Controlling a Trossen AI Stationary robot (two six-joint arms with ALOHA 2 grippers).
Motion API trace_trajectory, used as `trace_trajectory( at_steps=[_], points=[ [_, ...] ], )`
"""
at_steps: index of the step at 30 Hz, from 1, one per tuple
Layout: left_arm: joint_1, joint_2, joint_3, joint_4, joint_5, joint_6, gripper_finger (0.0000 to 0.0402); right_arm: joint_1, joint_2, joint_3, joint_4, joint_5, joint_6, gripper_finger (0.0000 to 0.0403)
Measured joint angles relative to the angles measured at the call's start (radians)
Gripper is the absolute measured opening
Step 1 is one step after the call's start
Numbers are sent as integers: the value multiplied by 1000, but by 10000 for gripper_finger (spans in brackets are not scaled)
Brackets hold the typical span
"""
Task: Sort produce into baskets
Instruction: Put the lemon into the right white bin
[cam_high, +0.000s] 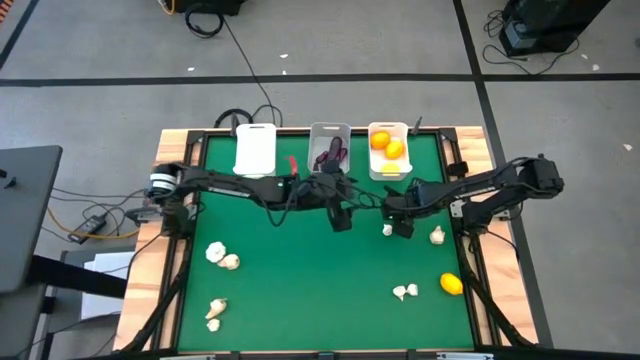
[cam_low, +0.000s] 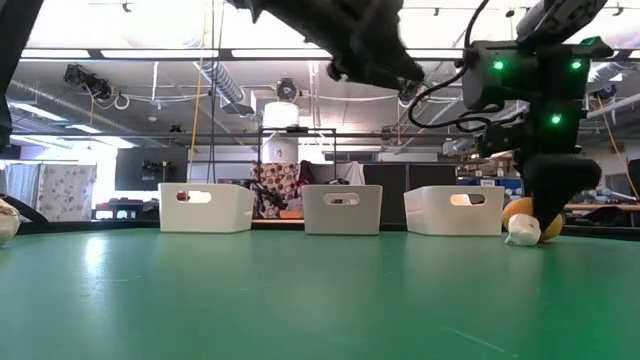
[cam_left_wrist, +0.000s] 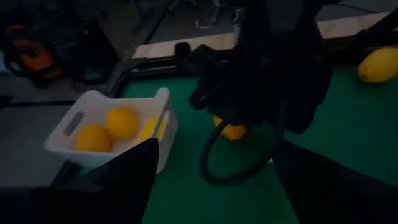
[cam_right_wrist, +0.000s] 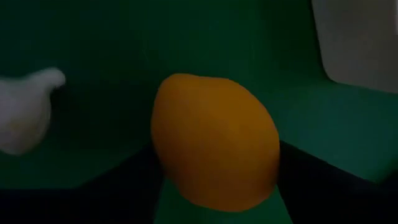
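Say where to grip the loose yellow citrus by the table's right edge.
Across the narrow middle of the citrus, coming straight down. It lies on the mat as an oval, long axis roughly left-right, so closing across the short axis should hold best. The garlic pair to its left sits apart, leaving room.

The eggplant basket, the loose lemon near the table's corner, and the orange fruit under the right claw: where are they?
Eggplant basket (cam_high: 329, 128), high view, far rim.
Loose lemon (cam_high: 452, 284), high view, middle.
Orange fruit (cam_right_wrist: 214, 140), right wrist view, middle.
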Motion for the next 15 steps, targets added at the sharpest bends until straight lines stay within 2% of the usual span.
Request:
trace_trajectory(
  at_steps=[5,10,15],
  points=[
    [10,-146,-176,43,-27,-21,298,0,-42,23,6,-40,32,267],
    [31,-323,-394,214,-32,-59,275,-1,-126,74,41,-49,10,280],
    [37,-478,-516,328,-81,-86,266,-50,-207,132,136,35,-21,278]
  ],
)
